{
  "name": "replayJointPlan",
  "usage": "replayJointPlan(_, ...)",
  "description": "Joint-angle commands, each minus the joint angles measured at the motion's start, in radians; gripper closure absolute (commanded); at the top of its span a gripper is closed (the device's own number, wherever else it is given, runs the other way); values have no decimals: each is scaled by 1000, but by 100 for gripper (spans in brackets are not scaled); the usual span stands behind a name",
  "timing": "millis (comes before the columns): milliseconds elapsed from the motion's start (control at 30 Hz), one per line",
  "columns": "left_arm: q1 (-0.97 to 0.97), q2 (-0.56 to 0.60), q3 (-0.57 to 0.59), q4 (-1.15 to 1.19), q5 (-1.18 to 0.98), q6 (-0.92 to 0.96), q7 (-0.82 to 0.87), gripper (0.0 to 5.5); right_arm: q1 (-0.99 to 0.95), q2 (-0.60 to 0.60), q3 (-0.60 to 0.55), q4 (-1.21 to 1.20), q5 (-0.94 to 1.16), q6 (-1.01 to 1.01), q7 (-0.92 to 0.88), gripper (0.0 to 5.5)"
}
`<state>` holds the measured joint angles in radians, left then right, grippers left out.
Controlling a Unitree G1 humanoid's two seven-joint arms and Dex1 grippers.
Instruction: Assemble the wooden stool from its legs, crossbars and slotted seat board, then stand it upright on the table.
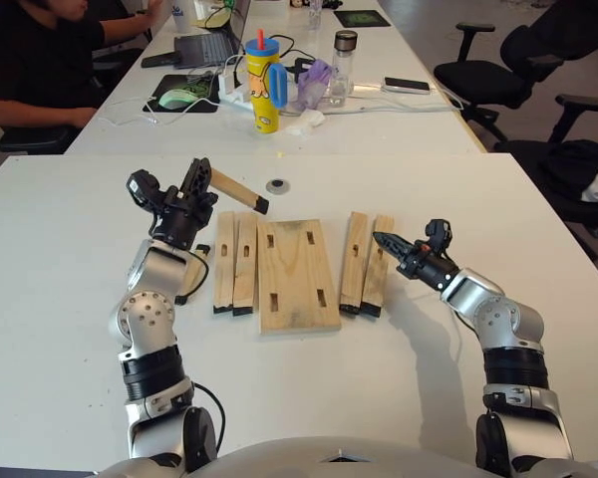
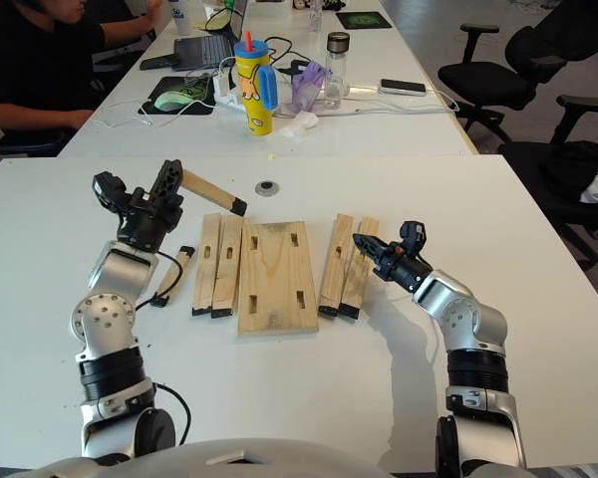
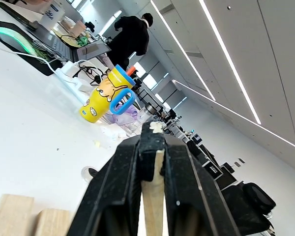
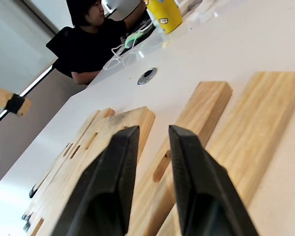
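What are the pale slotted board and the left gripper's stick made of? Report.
Pale slotted board: apparently bare, matte wood; grain lines and dark smudges show. Stick in the left gripper: same light wood; its dark end cap may be rubber or paint.

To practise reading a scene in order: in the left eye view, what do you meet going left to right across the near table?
Left pincer gripping a wooden bar → left pair of legs → slotted seat board → right pair of legs.
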<state>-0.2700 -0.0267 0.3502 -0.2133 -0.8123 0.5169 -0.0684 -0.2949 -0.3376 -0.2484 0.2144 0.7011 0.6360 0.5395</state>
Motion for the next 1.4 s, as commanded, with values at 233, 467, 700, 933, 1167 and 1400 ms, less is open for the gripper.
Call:
replayJointPlan(233, 138, 2, -75, 20, 227, -150, 30, 505, -29, 20, -21, 37, -47, -40, -47, 440)
replayJointPlan(467, 140, -11, -103, 61, 244, -151, 12, 505, -24, 38, -17, 37, -60, -42, -44, 440)
replayJointPlan(700, 141, -1, -107, 82, 273, -166, 18, 505, -22, 42, -21, 31, -65, -36, -39, 440)
replayJointPlan(933, 151, 0, -109, 78, 311, -185, 31, 505, -5, 54, -13, 14, -66, -31, -44, 440)
replayJointPlan(1167, 164, 20, -155, 84, 414, -170, 85, 505, 1, 68, -5, -5, -67, -23, -53, 440)
replayJointPlan(1400, 196, 76, -286, 126, 621, -114, 145, 505, 24, 92, 14, -46, -73, -1, -73, 440)
